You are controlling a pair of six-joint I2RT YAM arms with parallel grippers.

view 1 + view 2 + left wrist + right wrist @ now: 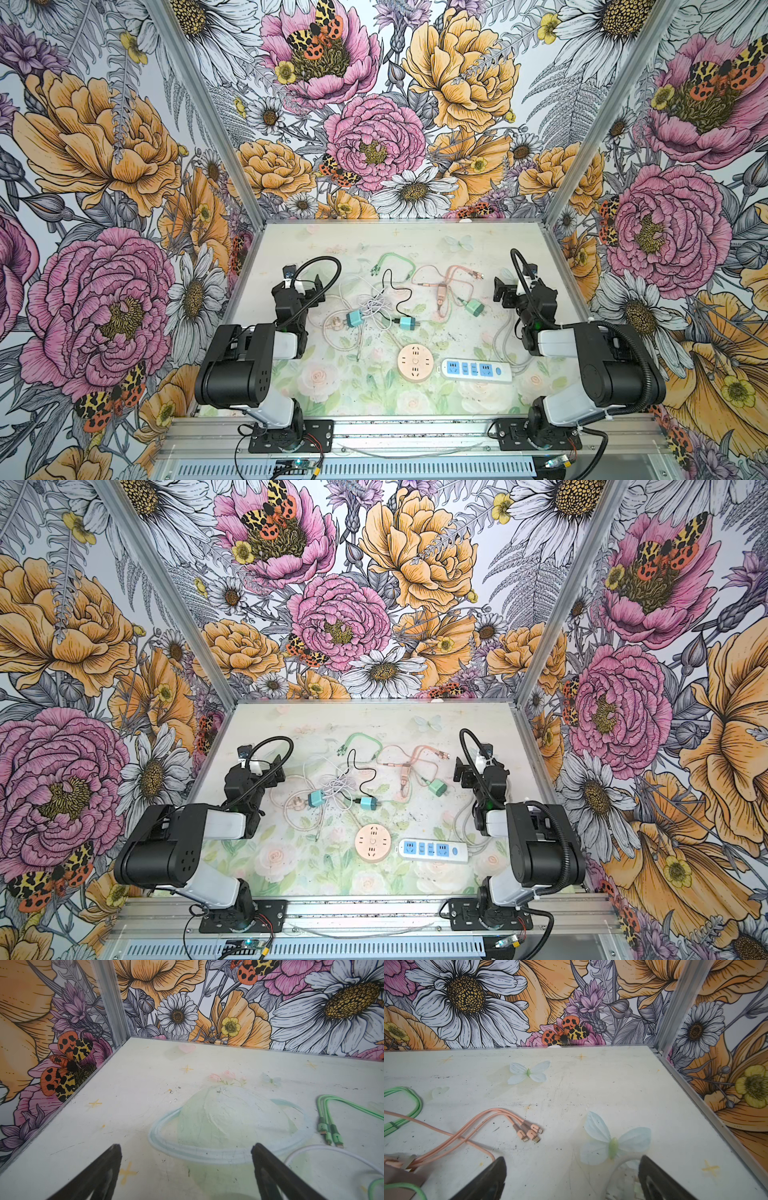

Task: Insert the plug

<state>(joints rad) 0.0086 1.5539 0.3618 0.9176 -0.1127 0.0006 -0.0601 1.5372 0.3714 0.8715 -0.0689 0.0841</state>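
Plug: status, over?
Left gripper, right gripper open, empty. Teal charger loose, unplugged; round socket and white strip unoccupied. White cable tangle beside it.

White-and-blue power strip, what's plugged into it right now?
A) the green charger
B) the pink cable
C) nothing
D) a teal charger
C: in both top views every socket on the power strip shows bare, while the teal chargers and the green charger lie loose farther back.

Printed table point(415, 239) carries tangled cables point(376, 306), chargers point(354, 319), round socket point(415, 362) and power strip point(476, 370).
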